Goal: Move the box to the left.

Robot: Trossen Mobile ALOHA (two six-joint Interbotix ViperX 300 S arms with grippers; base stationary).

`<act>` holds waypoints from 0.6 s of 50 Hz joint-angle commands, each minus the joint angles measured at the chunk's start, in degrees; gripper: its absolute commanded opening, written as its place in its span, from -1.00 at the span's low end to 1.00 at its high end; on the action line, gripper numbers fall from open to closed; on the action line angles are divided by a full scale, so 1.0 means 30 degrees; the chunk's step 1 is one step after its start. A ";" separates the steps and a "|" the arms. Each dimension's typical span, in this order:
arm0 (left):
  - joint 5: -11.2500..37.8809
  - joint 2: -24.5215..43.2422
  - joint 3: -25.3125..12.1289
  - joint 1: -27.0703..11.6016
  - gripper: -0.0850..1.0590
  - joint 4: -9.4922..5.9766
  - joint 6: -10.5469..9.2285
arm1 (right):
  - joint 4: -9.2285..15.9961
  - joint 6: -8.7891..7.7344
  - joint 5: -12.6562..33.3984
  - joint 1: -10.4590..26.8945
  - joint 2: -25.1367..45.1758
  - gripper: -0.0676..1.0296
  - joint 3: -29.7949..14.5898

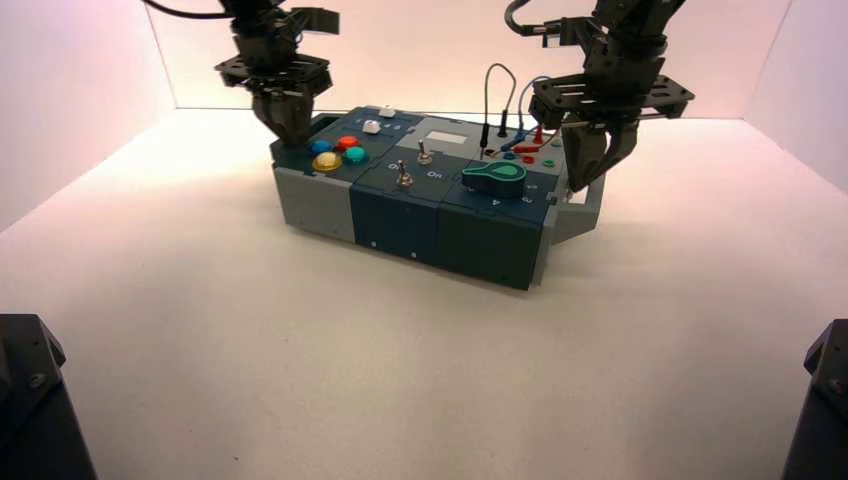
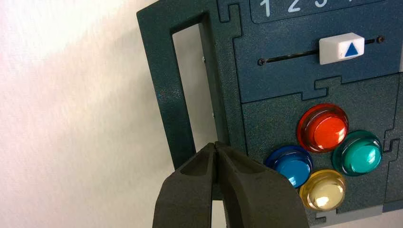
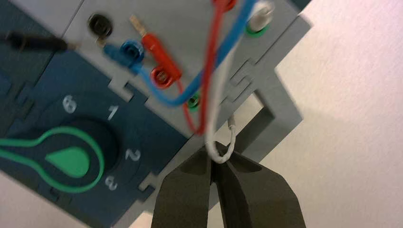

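Evidently, the long dark-blue and grey box (image 1: 395,225) sits skewed on the pale desk (image 1: 330,380), closed left gripper (image 2: 214,145) and closed right gripper (image 3: 215,154) at its end handles, final leftward placement apparently outstanding.

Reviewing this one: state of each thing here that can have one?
Box: angled
White slider beside buttons: toward higher numbers
Green knob: pointing away from 2
Toggle switches: cannot tell
White wire: looped
Left tool: shut, at left handle
Right tool: shut, at right handle
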 commanded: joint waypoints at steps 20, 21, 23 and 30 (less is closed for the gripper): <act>0.0176 -0.1934 0.3135 0.0381 -0.91 0.0088 -0.1465 | 0.0029 -0.0937 -0.0381 0.0703 0.1201 -0.92 -0.0996; 0.0146 -0.2021 0.3311 0.0439 -0.91 0.0088 -0.1523 | 0.0029 -0.0967 -0.0381 0.0791 0.1230 -0.92 -0.1055; 0.0088 -0.2197 0.3516 0.0557 -0.91 0.0117 -0.1611 | 0.0059 -0.0967 -0.0410 0.0938 0.1260 -0.92 -0.1143; -0.0117 -0.2900 0.4160 0.1084 -0.91 0.0088 -0.1934 | 0.0059 -0.0967 -0.0381 0.1406 0.1436 -0.92 -0.1523</act>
